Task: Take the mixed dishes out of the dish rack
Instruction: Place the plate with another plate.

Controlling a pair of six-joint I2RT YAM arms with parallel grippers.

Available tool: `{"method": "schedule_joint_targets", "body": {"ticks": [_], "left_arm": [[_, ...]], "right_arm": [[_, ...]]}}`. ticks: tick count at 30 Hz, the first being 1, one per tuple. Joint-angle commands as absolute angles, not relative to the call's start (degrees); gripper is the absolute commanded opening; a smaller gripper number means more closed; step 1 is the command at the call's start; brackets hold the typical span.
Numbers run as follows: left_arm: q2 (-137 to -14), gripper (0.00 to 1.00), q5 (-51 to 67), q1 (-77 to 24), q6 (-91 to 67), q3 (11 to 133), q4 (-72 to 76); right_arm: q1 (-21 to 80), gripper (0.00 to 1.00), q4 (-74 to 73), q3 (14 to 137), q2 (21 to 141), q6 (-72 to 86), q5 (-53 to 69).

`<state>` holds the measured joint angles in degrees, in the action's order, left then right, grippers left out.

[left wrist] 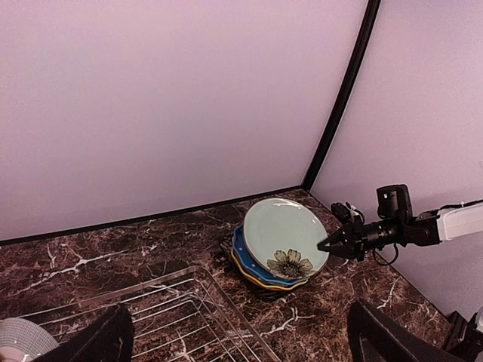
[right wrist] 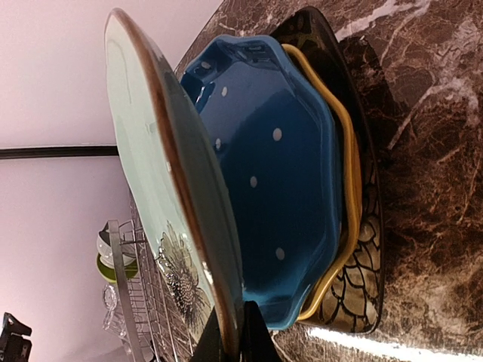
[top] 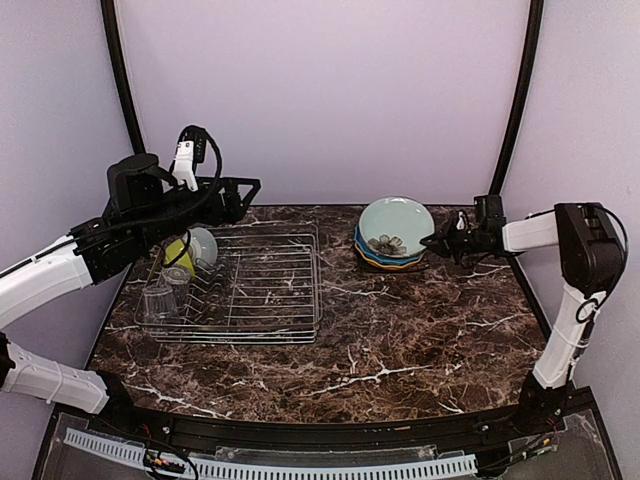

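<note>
Counting four stacked plates (top: pixel 397 222); two glasses (top: pixel 158 302); perhaps two bowls (top: pixel 200 245).

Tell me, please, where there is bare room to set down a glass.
Free: the marble between rack and plate stack, and the wide strip in front of both. Crowded: the rack's left end, with glasses and bowls; the right gripper holds the stack's top plate.

One pale-green flower plate (top: pixel 397 222), one blue dotted plate (right wrist: pixel 264 188), one yellow plate (right wrist: pixel 349 173), one black square plate (right wrist: pixel 367 241), two clear ribbed glasses (top: pixel 158 300), two small bowls (top: pixel 201 245) and one silver wire rack (top: pixel 275 290).
</note>
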<state>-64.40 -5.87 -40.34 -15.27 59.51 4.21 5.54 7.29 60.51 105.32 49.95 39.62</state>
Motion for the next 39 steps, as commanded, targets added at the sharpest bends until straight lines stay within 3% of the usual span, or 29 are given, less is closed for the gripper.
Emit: {"method": "schedule_joint_targets", "body": {"ticks": [1, 12, 24, 30, 39], "left_arm": [[-62.7, 0.99, -7.0, -40.3, -14.9, 58.6, 4.7], [-62.3, 0.99, -7.5, -40.3, -15.1, 57.7, 5.0], [-61.6, 0.99, -7.8, -40.2, -15.2, 57.2, 5.9], [-61.3, 0.99, -7.9, -40.2, -15.0, 57.1, 5.7], [-61.1, 0.99, -7.7, -40.3, -15.0, 56.8, 5.5]], "right_arm": [[5.3, 0.0, 17.3, 65.3, 106.9, 52.4, 44.8], [5.4, 0.0, 13.0, 67.5, 108.8, 49.9, 44.5], [5.6, 0.12, 8.4, 69.7, 110.6, 46.4, 43.8], [6.3, 0.34, 2.9, 71.7, 109.8, 41.9, 40.1], [8.0, 0.42, -6.2, 74.9, 107.9, 32.9, 31.6]]}}
